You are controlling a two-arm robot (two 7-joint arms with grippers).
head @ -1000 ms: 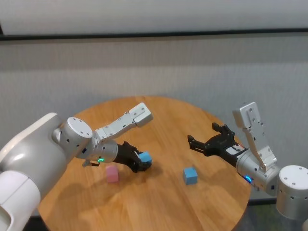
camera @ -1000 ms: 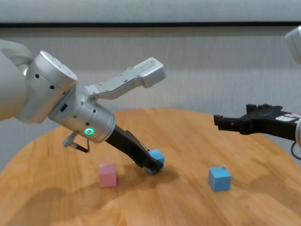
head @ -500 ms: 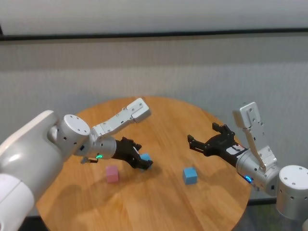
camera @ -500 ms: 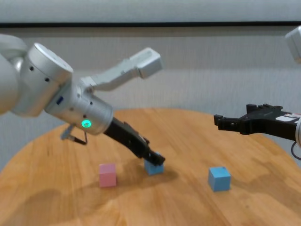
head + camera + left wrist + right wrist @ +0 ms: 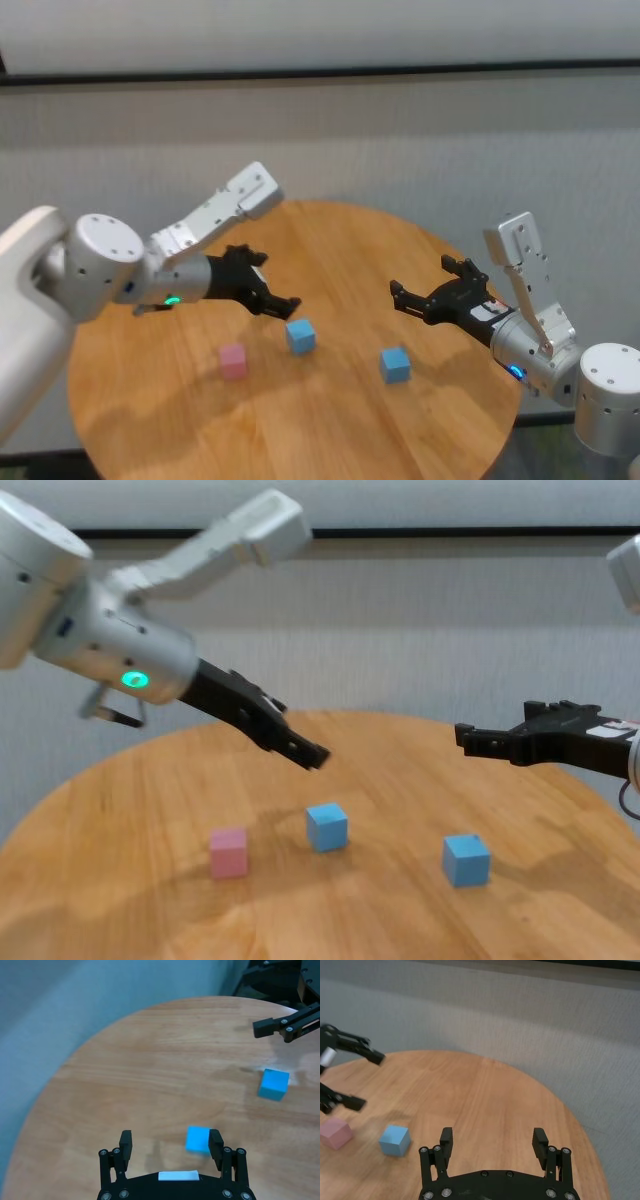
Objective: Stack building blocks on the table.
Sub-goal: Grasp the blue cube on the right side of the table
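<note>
Three blocks sit apart on the round wooden table (image 5: 350, 235). The pink block (image 5: 232, 361) (image 5: 228, 852) is at the left. One light blue block (image 5: 300, 335) (image 5: 327, 826) is in the middle, and the other (image 5: 395, 365) (image 5: 466, 859) is to its right. My left gripper (image 5: 275, 292) (image 5: 300, 748) is open and empty, raised above and just behind the middle blue block (image 5: 198, 1139). My right gripper (image 5: 420, 282) (image 5: 490, 732) is open and empty, held in the air over the table's right side, behind the right blue block.
A grey wall stands behind the table. The table's round edge (image 5: 60, 800) curves close on both sides. The right wrist view shows the middle blue block (image 5: 395, 1140), the pink block (image 5: 335, 1133) and the left gripper (image 5: 362, 1080) farther off.
My left gripper has let go of the middle blue block and risen up and back from it. The block now rests on the table beside the pink one. The right arm has not moved.
</note>
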